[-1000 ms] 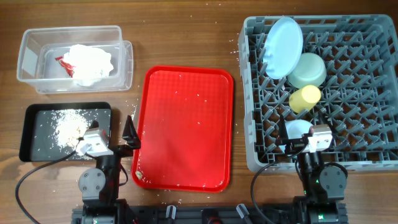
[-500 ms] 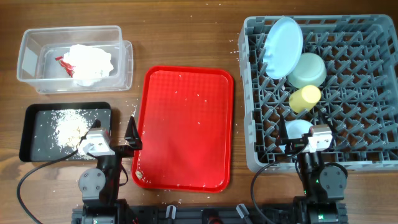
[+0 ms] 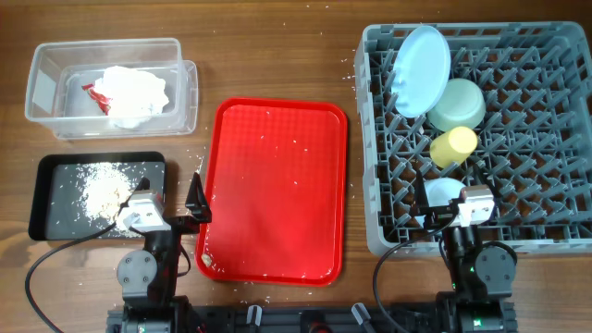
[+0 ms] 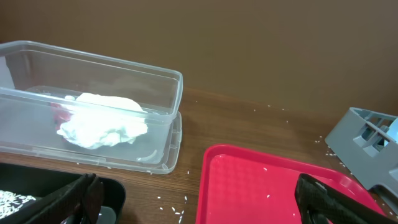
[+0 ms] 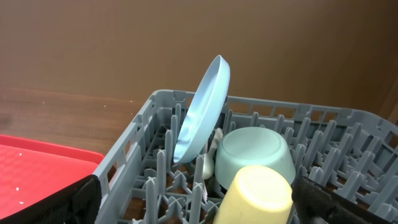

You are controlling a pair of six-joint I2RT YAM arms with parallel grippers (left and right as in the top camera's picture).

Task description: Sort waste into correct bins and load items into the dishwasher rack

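Note:
The grey dishwasher rack [image 3: 546,199] at the right holds a light blue plate [image 3: 421,69] on edge, a pale green bowl [image 3: 458,104] and a yellow cup [image 3: 453,145]. The right wrist view shows the plate [image 5: 205,112], the upturned bowl [image 5: 255,155], the cup [image 5: 258,196] and a white spoon [image 5: 208,165] among the pegs. My right gripper [image 3: 458,192] hovers open over the rack's near edge. The clear tub [image 3: 46,88] holds crumpled white napkins [image 3: 134,92] with a red wrapper. Whitish crumbs [image 3: 104,185] lie in the black tray [image 3: 55,217]. My left gripper [image 3: 168,192] stands open and empty between that tray and the red tray.
The flat red tray [image 3: 273,203] lies in the middle, dotted with a few white crumbs. Loose crumbs [image 4: 168,200] are scattered on the wood between the tub [image 4: 158,134] and the red tray [image 4: 273,186]. A pale blue thing [image 3: 442,191] sits partly hidden under my right wrist.
My left gripper has shifted very slightly; everything else stands as before.

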